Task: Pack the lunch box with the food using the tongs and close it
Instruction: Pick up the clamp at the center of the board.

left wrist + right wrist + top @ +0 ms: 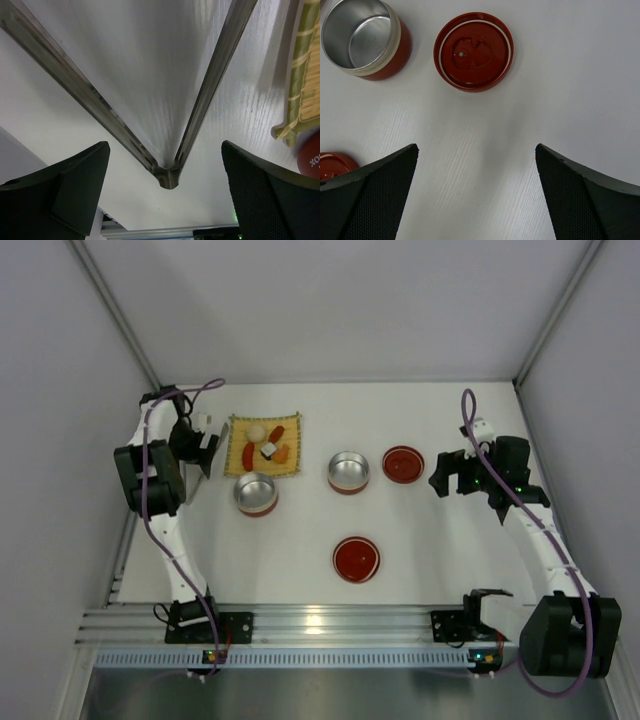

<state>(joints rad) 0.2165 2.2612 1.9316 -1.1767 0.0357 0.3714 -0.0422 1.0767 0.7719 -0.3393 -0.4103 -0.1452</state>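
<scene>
Two wide-apart fingers (65,185) on L gripper (164,146) straddle the hinge end of the tongs (169,175), nothing clamped yet. Prob. lined up there so a squeeze catches them near the joint, w/ both thin arms fanning out ahead. Yellow mat (300,75) lies ahead-right, food (265,445) on it. L arm runs far fwd, wrist bent inward toward the mat. R gripper (476,148) is also spread and empty, over bare table (580,75). Red lid (473,51) is straight ahead, steel bowl (362,37) ahead-left, so likely parked for lid work. R arm reaches fwd, wrist turned inward.
</scene>
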